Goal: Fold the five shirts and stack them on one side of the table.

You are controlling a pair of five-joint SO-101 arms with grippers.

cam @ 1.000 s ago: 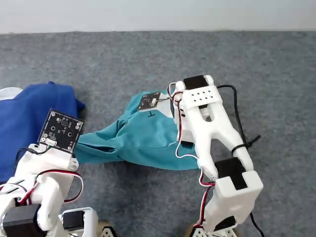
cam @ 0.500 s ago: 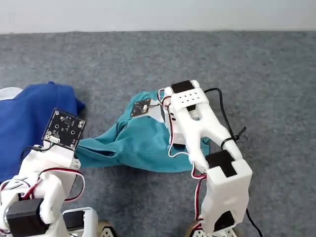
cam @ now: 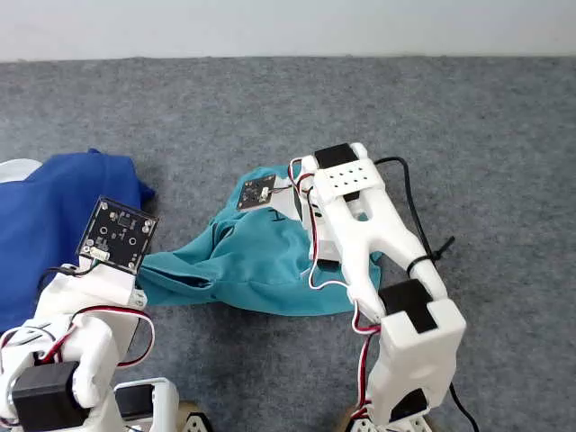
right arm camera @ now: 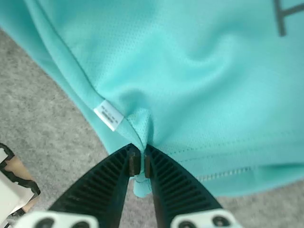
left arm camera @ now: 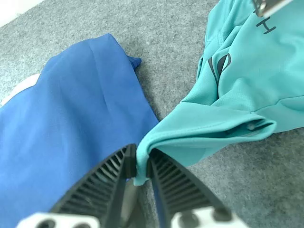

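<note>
A teal shirt [cam: 256, 261] lies bunched in the middle of the grey table between the two arms. My left gripper [left arm camera: 140, 167] is shut on the teal shirt's [left arm camera: 247, 85] corner nearest the blue shirt. My right gripper [right arm camera: 139, 164] is shut on a pinch of the teal shirt's [right arm camera: 190, 71] hem, beside a small white label [right arm camera: 109, 115]. In the high view the left arm [cam: 85, 306] stands at the near left and the right arm [cam: 369, 252] reaches over the shirt's right side. A blue shirt [cam: 54, 216] lies at the left edge.
Something white [cam: 16, 169] peeks out behind the blue shirt [left arm camera: 66, 118] at the far left. Bare grey table [cam: 504, 162] stretches to the right and toward the back wall.
The right arm has shifted slightly left and closed its gripper on the teal shirt's edge. The left arm has barely moved.
</note>
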